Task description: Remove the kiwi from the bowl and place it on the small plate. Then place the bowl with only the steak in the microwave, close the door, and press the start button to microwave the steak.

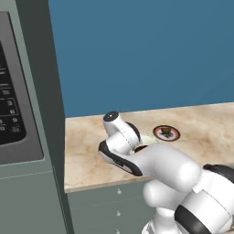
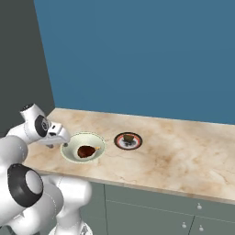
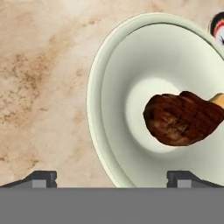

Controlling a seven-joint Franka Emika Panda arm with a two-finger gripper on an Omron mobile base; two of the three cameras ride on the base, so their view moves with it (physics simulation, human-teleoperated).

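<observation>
The cream-white bowl point(image 2: 83, 140) sits on the marble counter with only the steak point(image 2: 85, 151) in it. The kiwi point(image 2: 128, 137) rests on the small red-rimmed plate point(image 2: 128, 143), just right of the bowl. My gripper point(image 2: 64, 143) hovers open at the bowl's left rim. In the hand view the bowl's rim point(image 3: 94, 87) runs between my fingertips point(image 3: 41, 178): one is over the counter, the other over the bowl's inside, near the steak point(image 3: 183, 119). The microwave's black keypad panel point(image 1: 9, 114) stands at far left. The door is out of view.
The marble counter point(image 2: 183, 151) stretches off to the right of the plate. A tall grey cabinet column point(image 1: 45, 91) borders the counter on the left. Drawers point(image 2: 151, 206) run below the counter's front edge.
</observation>
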